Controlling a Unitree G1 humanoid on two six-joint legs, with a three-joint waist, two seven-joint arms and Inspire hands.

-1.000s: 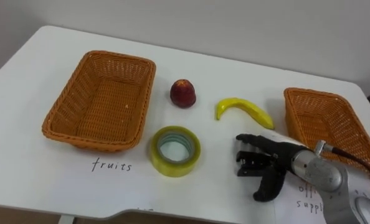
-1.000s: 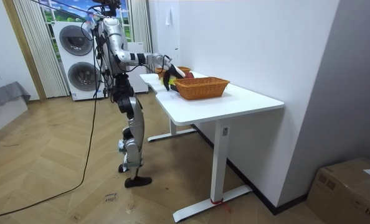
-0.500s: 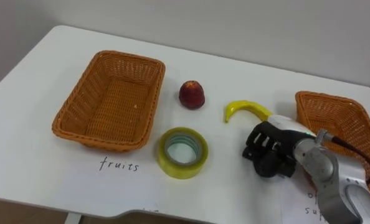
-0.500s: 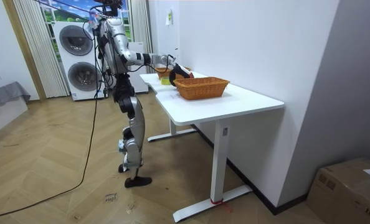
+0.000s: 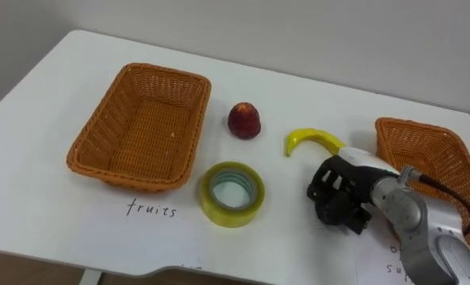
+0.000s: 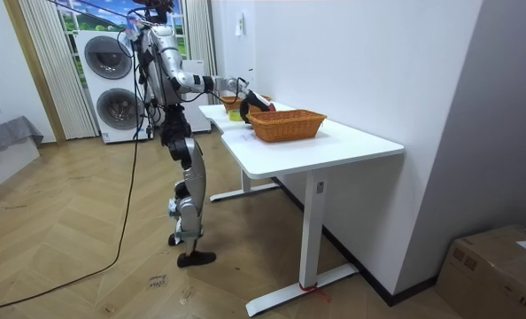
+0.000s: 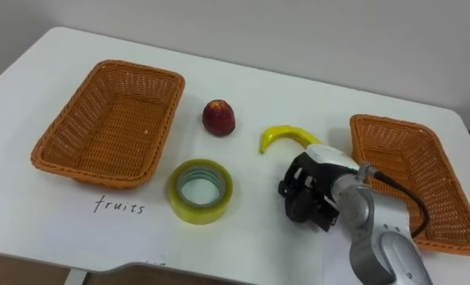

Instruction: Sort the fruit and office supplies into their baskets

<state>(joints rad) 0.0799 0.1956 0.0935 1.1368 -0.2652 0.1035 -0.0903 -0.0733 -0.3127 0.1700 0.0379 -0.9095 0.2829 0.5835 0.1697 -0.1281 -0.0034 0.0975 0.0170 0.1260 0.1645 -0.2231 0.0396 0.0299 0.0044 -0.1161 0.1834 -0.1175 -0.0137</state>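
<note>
Right hand (image 5: 347, 186) still low beside banana (image 5: 308, 138); fingers (image 5: 330, 199) now curled.

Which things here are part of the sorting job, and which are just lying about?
Job: left basket, right basket, red fruit, banana partly behind the right hand, tape roll.
Lying about: washing machines, cardboard box on the floor.
</note>
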